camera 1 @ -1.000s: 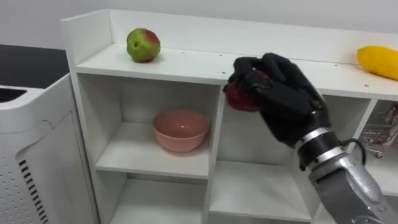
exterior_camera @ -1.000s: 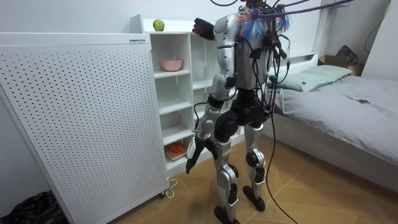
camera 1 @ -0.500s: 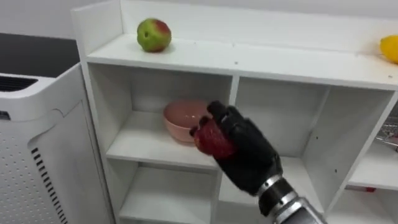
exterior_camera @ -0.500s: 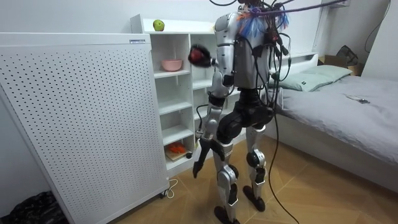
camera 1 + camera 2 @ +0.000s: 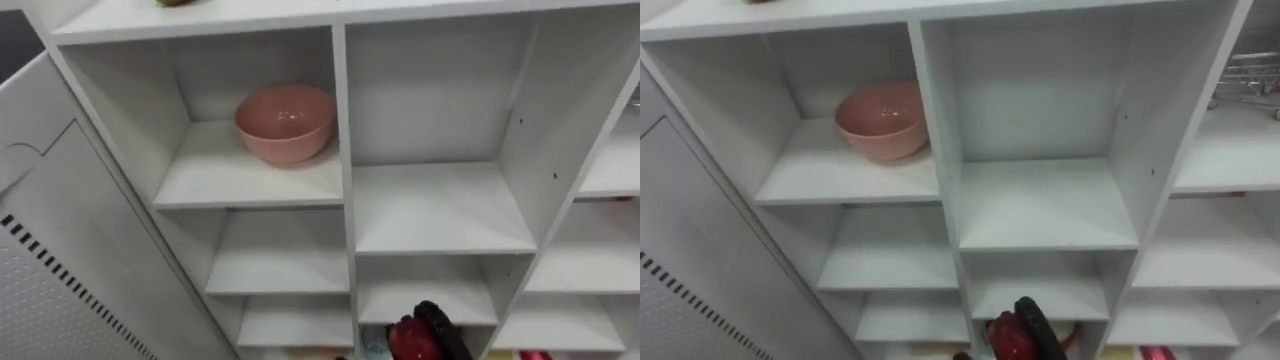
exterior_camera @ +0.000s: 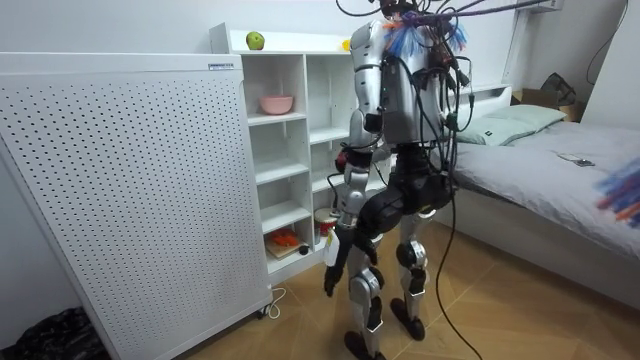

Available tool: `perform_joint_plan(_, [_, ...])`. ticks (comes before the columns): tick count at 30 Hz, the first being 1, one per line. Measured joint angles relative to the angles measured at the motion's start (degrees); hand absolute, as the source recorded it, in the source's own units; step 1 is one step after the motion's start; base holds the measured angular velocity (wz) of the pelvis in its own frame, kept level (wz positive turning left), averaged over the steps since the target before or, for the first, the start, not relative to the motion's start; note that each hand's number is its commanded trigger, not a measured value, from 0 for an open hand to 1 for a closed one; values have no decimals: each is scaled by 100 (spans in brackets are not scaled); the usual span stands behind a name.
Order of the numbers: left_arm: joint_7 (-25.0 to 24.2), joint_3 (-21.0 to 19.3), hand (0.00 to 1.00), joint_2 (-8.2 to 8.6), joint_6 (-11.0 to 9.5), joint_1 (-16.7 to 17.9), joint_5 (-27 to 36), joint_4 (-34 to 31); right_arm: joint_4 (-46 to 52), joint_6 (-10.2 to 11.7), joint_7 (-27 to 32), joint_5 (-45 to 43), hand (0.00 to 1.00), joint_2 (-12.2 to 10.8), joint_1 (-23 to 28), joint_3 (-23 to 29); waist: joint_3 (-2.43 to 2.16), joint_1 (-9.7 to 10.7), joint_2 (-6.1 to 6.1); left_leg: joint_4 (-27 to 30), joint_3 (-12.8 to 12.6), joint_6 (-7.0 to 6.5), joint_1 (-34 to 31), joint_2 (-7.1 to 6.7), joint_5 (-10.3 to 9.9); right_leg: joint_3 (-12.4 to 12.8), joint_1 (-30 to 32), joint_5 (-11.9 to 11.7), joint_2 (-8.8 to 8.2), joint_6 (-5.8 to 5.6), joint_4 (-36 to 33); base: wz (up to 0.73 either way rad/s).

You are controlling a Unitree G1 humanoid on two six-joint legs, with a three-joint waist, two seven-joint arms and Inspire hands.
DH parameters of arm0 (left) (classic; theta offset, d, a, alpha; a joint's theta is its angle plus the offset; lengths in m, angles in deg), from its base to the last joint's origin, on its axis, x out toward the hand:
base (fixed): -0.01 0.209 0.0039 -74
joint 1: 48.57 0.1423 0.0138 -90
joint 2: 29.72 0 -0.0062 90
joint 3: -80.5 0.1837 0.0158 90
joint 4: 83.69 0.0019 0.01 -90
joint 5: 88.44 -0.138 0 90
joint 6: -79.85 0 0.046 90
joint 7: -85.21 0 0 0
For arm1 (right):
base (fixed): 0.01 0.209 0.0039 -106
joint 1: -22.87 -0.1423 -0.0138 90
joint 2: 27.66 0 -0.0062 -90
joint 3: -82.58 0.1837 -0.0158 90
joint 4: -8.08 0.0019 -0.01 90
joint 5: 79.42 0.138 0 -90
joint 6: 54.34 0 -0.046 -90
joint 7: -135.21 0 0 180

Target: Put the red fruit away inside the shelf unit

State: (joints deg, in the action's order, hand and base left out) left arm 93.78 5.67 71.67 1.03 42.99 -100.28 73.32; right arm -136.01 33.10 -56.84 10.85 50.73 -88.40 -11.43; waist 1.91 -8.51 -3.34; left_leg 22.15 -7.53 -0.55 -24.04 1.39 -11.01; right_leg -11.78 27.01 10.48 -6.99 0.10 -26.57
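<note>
- Left eye view, bottom edge: the red fruit [image 5: 405, 341] sits in the right hand [image 5: 441, 334], in front of the lowest visible part of the closet's [image 5: 341, 150] middle column.
- The fruit is to the left of the dark fingers and touches them. It is well below the pink bowl [image 5: 285, 122] and lies on no shelf.
- The right hand is clenched round the fruit, with its fingers curled against the fruit's right side. The palm and wrist are cut off by the picture's edge.
- The bowl stands upright on the upper shelf of the left column. The shelves around it and higher up in the middle column are bare.
- Room view: the robot stands upright facing the closet's open front, between a white perforated panel [image 6: 120, 180] and a bed [image 6: 560, 170].
- Its right arm is bent low, before its waist and close to the shelves.
- The left hand [image 6: 329, 283] hangs beside its thigh, and its fingers cannot be made out.
- A green apple [image 6: 255, 40] lies on the closet's top, near the left end.
- Something orange [image 6: 285, 240] lies on a low shelf.
- A small label [image 6: 220, 66] on the panel's top rail is too small to read.
</note>
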Motion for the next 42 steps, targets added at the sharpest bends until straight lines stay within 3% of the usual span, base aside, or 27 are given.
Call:
perform_joint_plan(7, [125, 125, 0, 1, -33, 10, 386, -59, -388, 1, 204, 204, 100, 119, -167, 551, 9, 35, 19, 283, -32, 2, -813, -25, 66, 74, 903, 35, -92, 81, -404, 1])
perform_joint_plan(10, [253, 195, 0, -4, -45, -42, 577, -74, -449, 2, 406, 243, 100, 329, -384, 652, 17, 31, 34, 446, -28, -6, -1148, -29, 76, 86, 1230, 43, -114, 98, -526, 5])
perform_joint_plan(16, [398, 307, 0, -77, -93, -129, 796, -137, -610, -1, 623, 287, 100, 570, -1137, 807, 83, 23, 191, 642, -99, -16, -1618, -46, 82, 165, 1769, 71, -198, 137, -812, 1])
perform_joint_plan(20, [481, 322, 0, -144, -199, -132, 799, -424, -605, 4, 904, 397, 100, 789, -1576, 971, 96, 11, 227, 912, -156, -26, -1984, -31, 76, 146, 2092, 123, -254, 155, -1056, 13])
perform_joint_plan(28, [621, 363, 0, -176, -249, -130, 789, -667, -589, 153, 1455, 424, 100, 1180, -1946, 1208, 87, -160, 229, 1281, -123, -86, -2561, 10, 29, 110, 2570, 137, -286, 195, -1353, 3])
perform_joint_plan(30, [714, 365, 0, -217, -250, -129, 787, -801, -590, 260, 1662, 421, 100, 1219, -2022, 1216, 83, -210, 236, 1385, -89, -93, -2717, 11, 19, 92, 2696, 136, -293, 200, -1424, 10])
perform_joint_plan(34, [777, 368, 0, -289, -253, -128, 786, -978, -590, 250, 1828, 421, 100, 1253, -2089, 1214, 82, -301, 235, 1438, -40, -102, -2775, 10, 14, 55, 2707, 129, -292, 198, -1424, 5])
perform_joint_plan(42, [874, 413, 0, -336, -252, -128, 722, -980, -564, 352, 2453, 400, 100, 1359, -2748, 1447, 64, -305, 208, 1526, -24, -155, -2823, -34, -12, -31, 2715, 133, -387, 168, -1512, 3])
